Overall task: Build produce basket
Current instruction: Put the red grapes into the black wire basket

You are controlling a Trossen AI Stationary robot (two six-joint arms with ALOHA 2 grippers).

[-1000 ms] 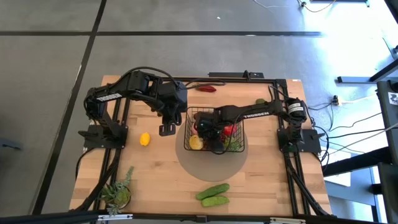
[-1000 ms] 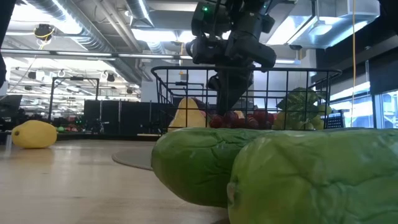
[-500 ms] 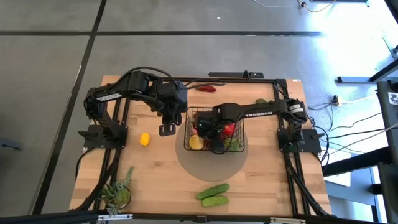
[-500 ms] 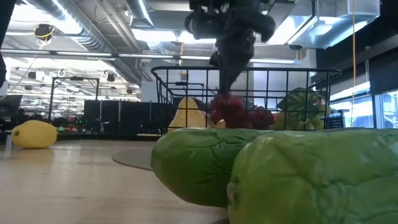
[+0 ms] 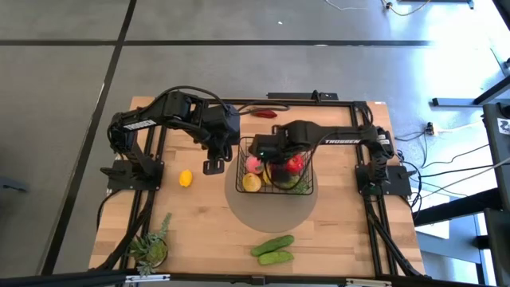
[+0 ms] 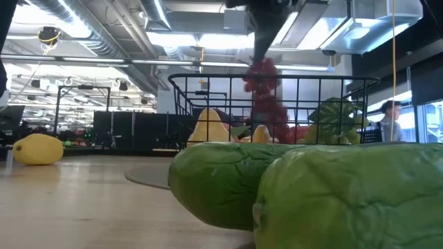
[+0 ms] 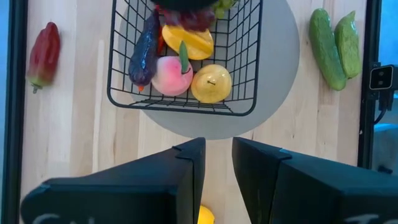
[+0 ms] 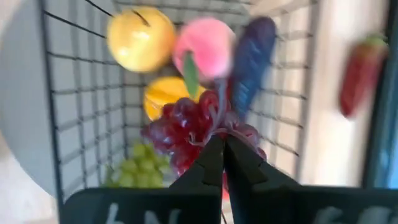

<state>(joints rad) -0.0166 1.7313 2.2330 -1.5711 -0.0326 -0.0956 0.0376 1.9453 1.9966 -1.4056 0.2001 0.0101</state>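
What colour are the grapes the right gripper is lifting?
Dark red-purple grapes, clearest in the right wrist view.

Black wire basket (image 7: 242, 109) on a grey mat (image 7: 277, 81), light wood tabletop (image 5: 199, 231). Dark red grapes (image 8: 193, 124), pink peach (image 7: 171, 76), yellow lemon (image 5: 185, 178), green cucumbers (image 5: 272, 249), purple eggplant (image 7: 144, 53).

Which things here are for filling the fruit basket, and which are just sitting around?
For the job:
- basket
- purple grapes, held up by the right gripper
- peach, eggplant and yellow pear inside the basket
- lemon, two cucumbers and red pepper on the table

Just sitting around:
- potted plant
- grey round mat
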